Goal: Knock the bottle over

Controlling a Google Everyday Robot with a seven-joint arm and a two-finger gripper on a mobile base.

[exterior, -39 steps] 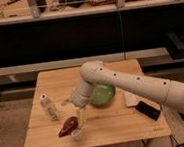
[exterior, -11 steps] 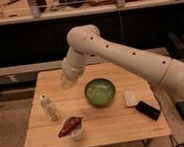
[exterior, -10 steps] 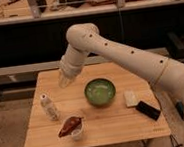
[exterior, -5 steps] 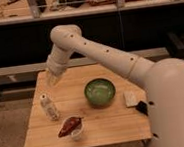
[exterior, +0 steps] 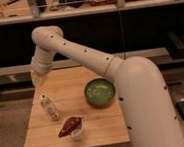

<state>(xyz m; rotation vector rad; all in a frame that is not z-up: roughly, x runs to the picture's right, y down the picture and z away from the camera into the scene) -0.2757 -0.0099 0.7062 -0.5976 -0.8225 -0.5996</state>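
Note:
The bottle [exterior: 49, 107] is small, whitish and translucent with a pale cap. It stands upright near the left edge of the wooden table [exterior: 74, 82]. My gripper [exterior: 35, 81] hangs at the end of the white arm, over the table's far left corner. It is behind and slightly left of the bottle, above its cap and apart from it. The arm [exterior: 83, 51] arches from the lower right, up over the table and down to the gripper.
A green bowl [exterior: 100, 92] sits at the table's middle right. A small white cup with a reddish-brown object [exterior: 72, 127] stands near the front edge, right of the bottle. Dark shelving [exterior: 129, 18] runs behind the table. The arm hides the table's right side.
The arm has swung left, carrying the gripper from left of the bowl to the table's far left, behind the bottle. The bottle, bowl and cup have not moved.

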